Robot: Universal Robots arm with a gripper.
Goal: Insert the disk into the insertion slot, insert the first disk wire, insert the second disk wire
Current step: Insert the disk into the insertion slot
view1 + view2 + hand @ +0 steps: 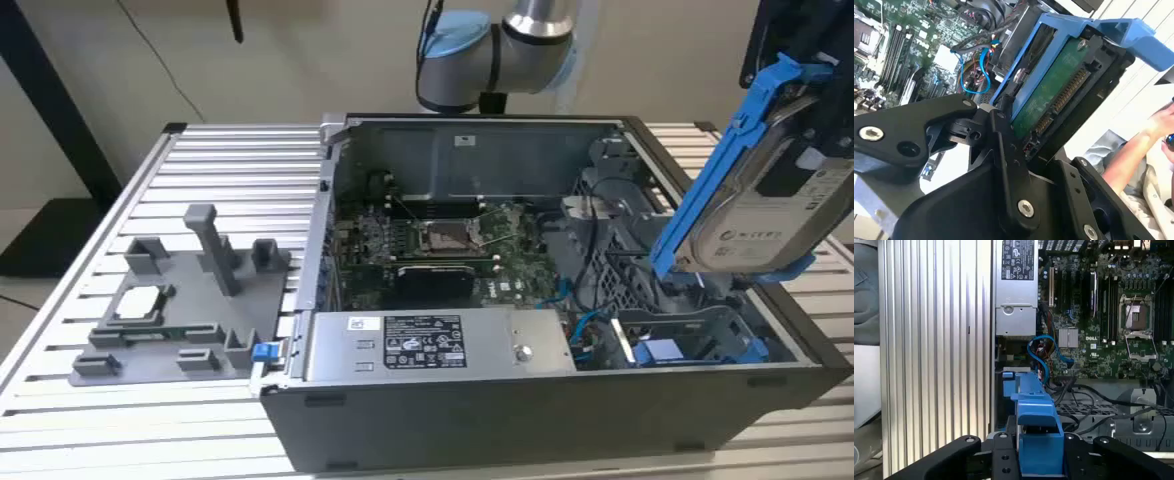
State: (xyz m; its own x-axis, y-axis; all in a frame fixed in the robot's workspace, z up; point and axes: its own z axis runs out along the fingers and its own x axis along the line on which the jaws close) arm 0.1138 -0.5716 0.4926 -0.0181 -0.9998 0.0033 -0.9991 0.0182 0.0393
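Gripper [1039, 457], jaws clamped on blue-framed disk [763, 212], held it tilted above PC case [534, 420]; unit looked rigid, fairly heavy, shock-sensitive, best gripped by frame sides.

1. The disk [763, 205] has a white label with dark print. The letters are too small to read.
2. The power box [427, 345] has a big black label full of tiny white print and little signs. I can't read any of it.
3. A small white sticker [466, 141] sits on the back wall of the computer case [534, 420]. I can't read it.
4. The green board [1104, 352] has tiny white print that I can't spell out.
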